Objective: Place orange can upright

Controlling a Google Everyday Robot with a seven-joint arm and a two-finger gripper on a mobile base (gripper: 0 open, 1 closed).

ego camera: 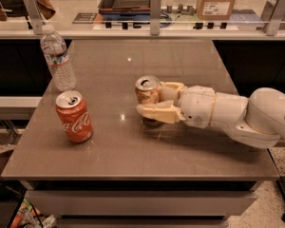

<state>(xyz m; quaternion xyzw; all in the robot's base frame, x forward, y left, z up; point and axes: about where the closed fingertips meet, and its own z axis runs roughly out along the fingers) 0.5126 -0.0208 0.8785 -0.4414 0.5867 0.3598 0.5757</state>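
Observation:
The orange can [147, 92] stands nearly upright on the table [133, 146], near the middle, its silver top with the tab facing up. My gripper [154, 101] reaches in from the right and is open around the can, one cream finger [159, 112] in front of it and the other [173, 86] behind it. The can's lower part is hidden by the front finger.
A red Coca-Cola can [74, 116] stands upright at the front left. A clear plastic water bottle [58, 58] stands at the back left. A glass-fronted counter [152, 18] runs behind the table. The white arm [237, 113] spans the table's right side.

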